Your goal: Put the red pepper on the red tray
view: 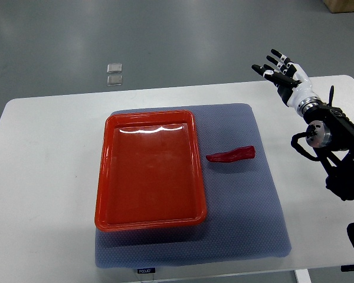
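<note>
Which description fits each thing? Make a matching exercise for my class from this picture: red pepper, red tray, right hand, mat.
Things:
1. red pepper
2. red tray
3. right hand
4. mat

Descriptions:
A. raised near the table's far right edge, fingers spread
B. empty, on the mat's left part
C. grey-blue, under the tray
D. lying on the mat, right of the tray

Pairs: 1-D, 2-B, 3-A, 4-C

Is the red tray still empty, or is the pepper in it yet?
Empty. The red tray shows only its bare floor; the red pepper lies on the gray mat just right of the tray's rim.
</note>
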You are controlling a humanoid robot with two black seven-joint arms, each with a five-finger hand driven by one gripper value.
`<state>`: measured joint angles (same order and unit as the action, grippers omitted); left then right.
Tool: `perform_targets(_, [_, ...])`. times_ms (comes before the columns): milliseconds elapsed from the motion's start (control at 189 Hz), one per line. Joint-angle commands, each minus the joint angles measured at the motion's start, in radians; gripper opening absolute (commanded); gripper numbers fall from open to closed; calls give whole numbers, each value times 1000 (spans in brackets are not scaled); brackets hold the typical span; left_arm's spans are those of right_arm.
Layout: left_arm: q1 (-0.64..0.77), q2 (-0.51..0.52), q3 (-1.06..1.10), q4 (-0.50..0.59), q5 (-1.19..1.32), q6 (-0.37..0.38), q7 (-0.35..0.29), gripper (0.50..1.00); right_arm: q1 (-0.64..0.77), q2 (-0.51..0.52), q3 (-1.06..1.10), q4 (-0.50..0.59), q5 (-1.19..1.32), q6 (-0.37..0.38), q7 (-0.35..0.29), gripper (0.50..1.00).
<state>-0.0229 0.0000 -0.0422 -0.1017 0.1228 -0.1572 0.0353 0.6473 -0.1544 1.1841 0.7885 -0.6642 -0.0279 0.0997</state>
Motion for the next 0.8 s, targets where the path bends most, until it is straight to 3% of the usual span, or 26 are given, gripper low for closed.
perform_targets(0, [0, 0, 4, -4, 0, 2, 0, 1000, 0, -1, -1, 0, -2, 2, 0, 915])
perform_targets(371, [3, 0, -4, 5, 0, 2, -6, 1000, 0, -1, 0, 3, -2, 6, 0, 917])
perform_targets(794, [3, 0, -4, 5, 0, 2, -5, 1000, 3, -10, 2, 3, -2, 69, 0, 917])
